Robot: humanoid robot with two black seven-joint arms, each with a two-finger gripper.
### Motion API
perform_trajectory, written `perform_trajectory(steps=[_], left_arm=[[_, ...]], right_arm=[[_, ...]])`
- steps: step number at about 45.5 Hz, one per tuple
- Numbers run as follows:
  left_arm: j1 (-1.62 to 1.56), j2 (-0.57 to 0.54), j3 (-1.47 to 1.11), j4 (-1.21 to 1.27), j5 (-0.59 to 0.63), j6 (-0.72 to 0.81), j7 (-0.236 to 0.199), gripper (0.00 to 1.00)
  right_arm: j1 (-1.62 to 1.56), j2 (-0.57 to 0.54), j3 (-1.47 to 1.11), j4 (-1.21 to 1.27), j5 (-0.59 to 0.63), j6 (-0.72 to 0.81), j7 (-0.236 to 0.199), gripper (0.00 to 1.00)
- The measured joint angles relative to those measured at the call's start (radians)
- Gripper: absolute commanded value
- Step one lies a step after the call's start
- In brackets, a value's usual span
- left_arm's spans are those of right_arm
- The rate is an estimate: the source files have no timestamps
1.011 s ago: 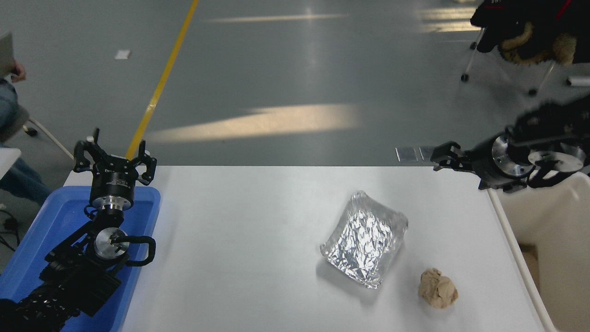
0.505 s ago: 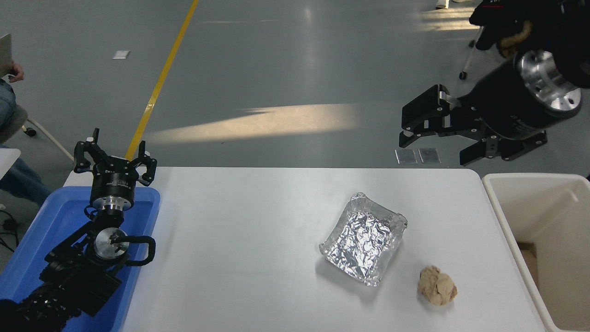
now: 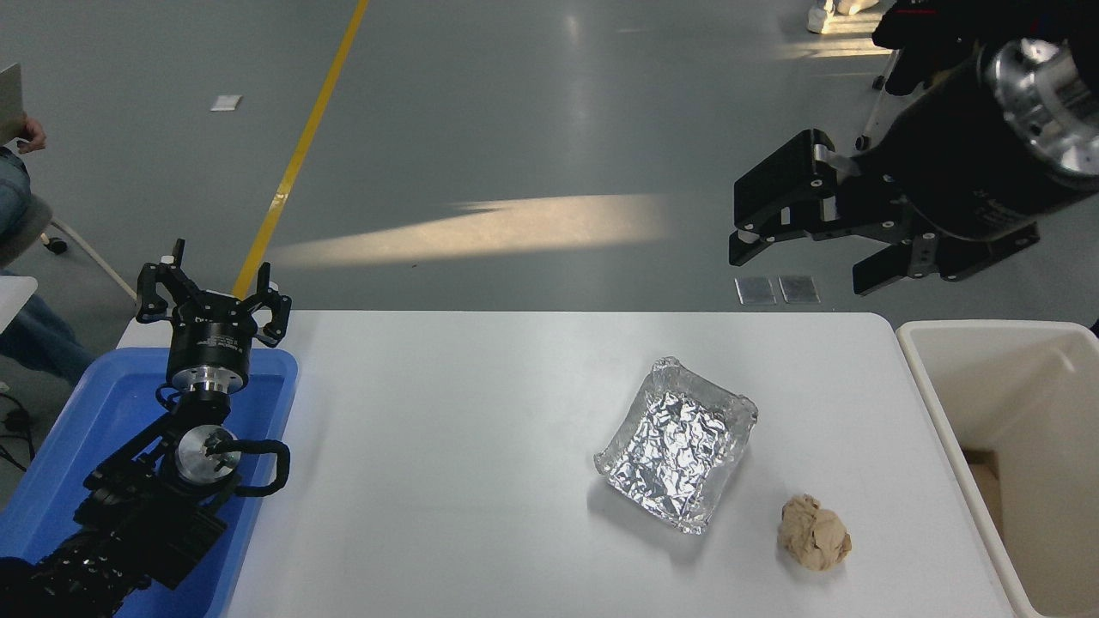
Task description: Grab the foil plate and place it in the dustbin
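The foil plate (image 3: 677,442) is a shiny crinkled silver tray lying on the white table (image 3: 481,481), right of centre. The dustbin (image 3: 1004,446) is a cream-white tub standing off the table's right edge. My right gripper (image 3: 794,257) is open and empty, raised high in the upper right, beyond the table's far edge and well above the plate, fingers pointing left. My left gripper (image 3: 213,296) is open and parked at the lower left over the blue tray.
A crumpled beige paper ball (image 3: 814,534) lies on the table just right of the plate's near corner. A blue plastic tray (image 3: 51,481) sits at the table's left end. A person's hand (image 3: 33,133) shows at the far left. A chair (image 3: 944,51) stands at top right.
My right arm has swung up from low near the dustbin's rim to high above the far right corner, then shifted slightly left. The plate, ball and left arm have not moved.
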State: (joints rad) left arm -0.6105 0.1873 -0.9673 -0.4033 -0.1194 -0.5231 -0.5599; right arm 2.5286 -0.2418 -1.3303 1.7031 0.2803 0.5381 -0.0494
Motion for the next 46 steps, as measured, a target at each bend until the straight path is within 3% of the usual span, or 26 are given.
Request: perform_trajectory(steps=[15,46], left_arm=[[0.000,0.000,0.000,0.000,0.001,0.000,0.000,0.99],[0.000,0.000,0.001,0.000,0.001,-0.001,0.000,0.99]], right_arm=[[-0.502,0.059,0.062,-0.147,0.063,-0.335,-0.003,1.00],[-1.153,0.134,0.242,-0.581,0.160,-0.565,-0.008,0.99]])
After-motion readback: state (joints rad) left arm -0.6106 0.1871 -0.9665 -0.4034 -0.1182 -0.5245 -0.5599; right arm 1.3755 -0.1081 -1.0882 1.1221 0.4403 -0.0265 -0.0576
